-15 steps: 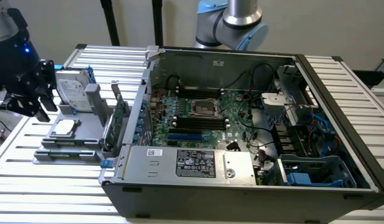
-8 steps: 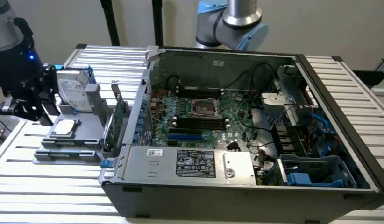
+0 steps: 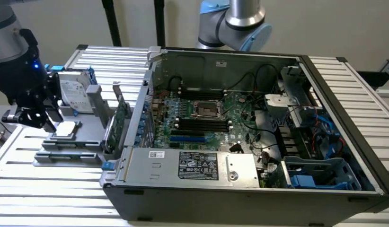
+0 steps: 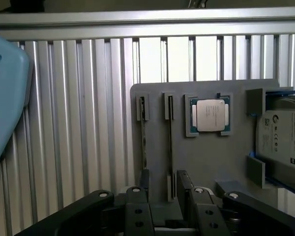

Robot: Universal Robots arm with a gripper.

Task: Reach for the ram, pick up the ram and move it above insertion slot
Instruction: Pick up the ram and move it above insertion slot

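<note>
Gripper [image 4: 163,183] open, nothing grabbed, hovering over grey tray [image 4: 211,162]. Ram [image 4: 170,142] edge-on in its slot, lined up w/ finger gap, beside CPU [image 4: 210,115].

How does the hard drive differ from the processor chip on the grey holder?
The hard drive stands upright in its bracket; the processor chip lies flat in a recess. The hard drive is clearly larger than the processor chip. The hard drive carries a printed label; the processor chip shows a plain metal lid. Both sit on the grey holder.
</note>
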